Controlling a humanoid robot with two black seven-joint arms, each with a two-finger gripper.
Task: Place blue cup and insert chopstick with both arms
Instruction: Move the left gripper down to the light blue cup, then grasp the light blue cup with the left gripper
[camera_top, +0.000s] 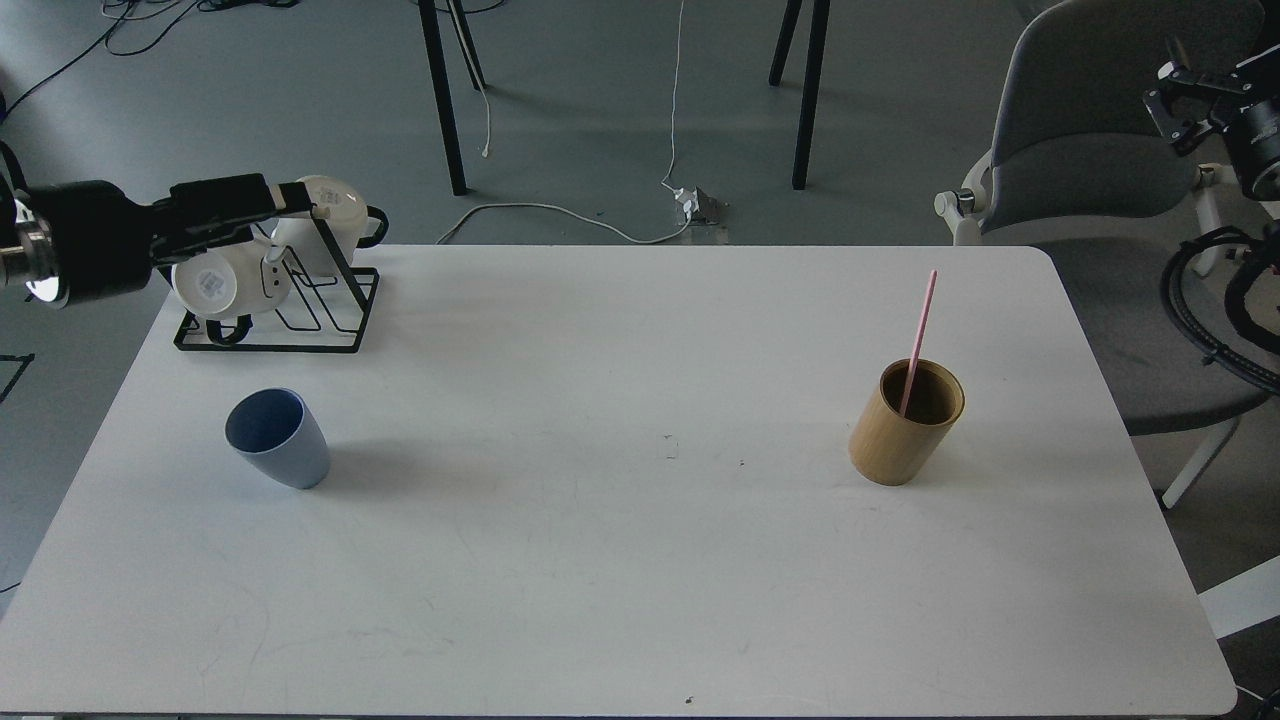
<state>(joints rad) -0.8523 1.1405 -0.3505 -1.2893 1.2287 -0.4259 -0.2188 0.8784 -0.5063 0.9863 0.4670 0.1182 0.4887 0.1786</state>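
Observation:
The blue cup stands upright on the left part of the white table, free of both arms. The pink chopstick leans inside the tan bamboo cylinder on the right part of the table. My left gripper reaches in from the left and hovers over the mug rack, well behind the cup. Its fingers are dark and cannot be told apart. My right gripper is held up at the far right, off the table beside the chair, seen small.
A black wire rack with white mugs and a pale wooden rod stands at the table's back left corner. A grey chair stands right of the table. Table legs and cables lie on the floor behind.

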